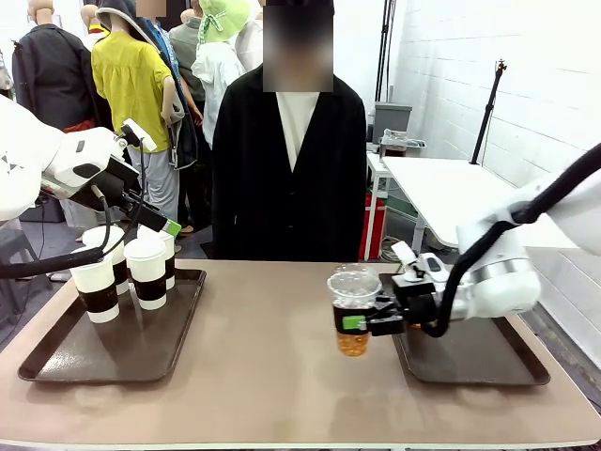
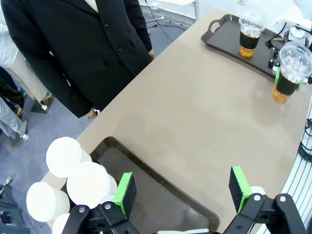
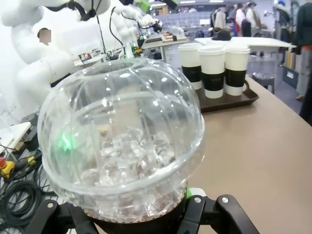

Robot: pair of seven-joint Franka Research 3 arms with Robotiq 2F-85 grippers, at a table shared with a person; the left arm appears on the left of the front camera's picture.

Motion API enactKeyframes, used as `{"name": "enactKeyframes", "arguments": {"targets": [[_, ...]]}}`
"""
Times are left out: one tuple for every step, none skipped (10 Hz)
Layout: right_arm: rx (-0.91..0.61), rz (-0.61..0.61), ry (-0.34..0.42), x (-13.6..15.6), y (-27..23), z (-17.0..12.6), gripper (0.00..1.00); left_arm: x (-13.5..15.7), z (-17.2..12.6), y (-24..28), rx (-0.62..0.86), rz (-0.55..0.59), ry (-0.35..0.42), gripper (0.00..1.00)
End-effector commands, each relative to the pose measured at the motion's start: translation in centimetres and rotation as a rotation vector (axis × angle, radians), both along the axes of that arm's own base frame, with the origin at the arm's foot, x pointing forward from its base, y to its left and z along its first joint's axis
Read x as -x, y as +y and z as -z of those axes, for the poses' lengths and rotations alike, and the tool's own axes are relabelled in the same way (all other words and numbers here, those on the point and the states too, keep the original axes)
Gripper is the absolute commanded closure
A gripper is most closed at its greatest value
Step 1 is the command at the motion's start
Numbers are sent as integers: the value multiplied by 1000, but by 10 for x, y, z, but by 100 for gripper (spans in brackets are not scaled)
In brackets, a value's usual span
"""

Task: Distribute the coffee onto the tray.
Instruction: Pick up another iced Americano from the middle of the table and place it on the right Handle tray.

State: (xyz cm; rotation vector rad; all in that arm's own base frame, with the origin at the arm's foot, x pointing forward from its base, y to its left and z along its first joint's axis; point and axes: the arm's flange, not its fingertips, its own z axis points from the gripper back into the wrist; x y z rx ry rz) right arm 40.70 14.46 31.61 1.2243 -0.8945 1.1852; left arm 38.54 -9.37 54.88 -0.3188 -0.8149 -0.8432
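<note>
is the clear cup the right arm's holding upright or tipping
Upright. The clear dome-lidded plastic cup of amber drink stands straight in the right hand, its dome on top and the drink level, above the bare table beside the brown tray.

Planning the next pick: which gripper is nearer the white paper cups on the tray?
Left. The left gripper hovers open just above the white paper cups; the right gripper is across the table, shut on a clear iced cup.

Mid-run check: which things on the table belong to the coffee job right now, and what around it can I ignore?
Job items:
white paper cups on the left tray
clear iced cup held in the right tool
second clear cup on the right tray
left tool, open above the left tray

Ignore:
person at the far side
white side table
</note>
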Motion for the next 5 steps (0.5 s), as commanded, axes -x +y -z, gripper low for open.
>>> {"name": "enactKeyframes", "arguments": {"targets": [[-11, 51, -12, 7, -35, -15, 36, 0, 0, 2, -5, 4, 6, 0], [-12, 75, -16, 7, -53, -15, 36, 0, 0, 2, -5, 4, 6, 0], [-2, 82, -12, 7, -67, -15, 36, 0, 0, 2, -5, 4, 6, 0], [8, 95, -12, 5, -82, -13, 36, 0, 0, 2, -5, 4, 6, 0], [17, 114, -23, 4, -95, -11, 36, 0, 0, 2, -5, 4, 6, 0]]}}
